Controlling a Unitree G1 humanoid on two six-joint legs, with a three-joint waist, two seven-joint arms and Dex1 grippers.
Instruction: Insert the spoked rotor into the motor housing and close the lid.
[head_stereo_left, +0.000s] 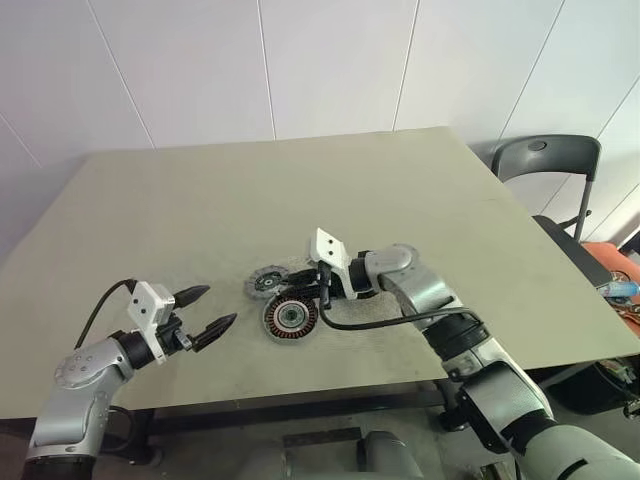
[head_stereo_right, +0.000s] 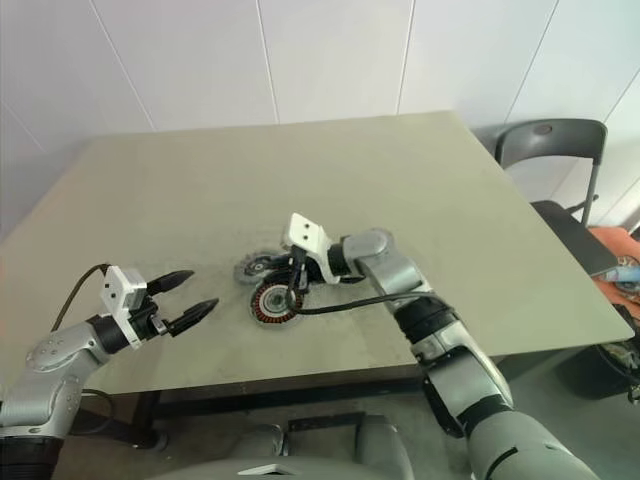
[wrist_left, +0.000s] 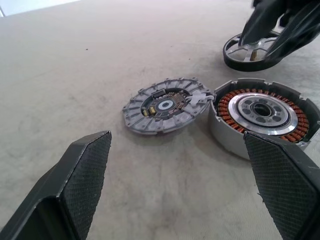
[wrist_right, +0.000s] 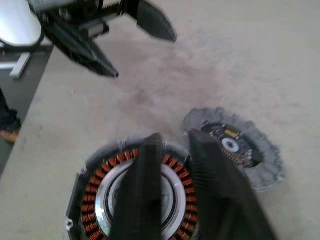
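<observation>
- The beige table (head_stereo_left: 300, 190) carries all three motor parts near its front edge
- The motor housing (head_stereo_left: 290, 317), copper windings facing up, lies flat nearest the front edge
- The lid (head_stereo_left: 267, 282), grey with a notched rim, lies flat just beside the housing on the far side
- The spoked rotor (wrist_left: 252, 50) lies flat on the table beside the housing, with the right gripper (head_stereo_left: 324, 287) closing empty above the parts
- The left gripper (head_stereo_left: 212, 312) hovers spread wide and empty, well apart from the parts
</observation>
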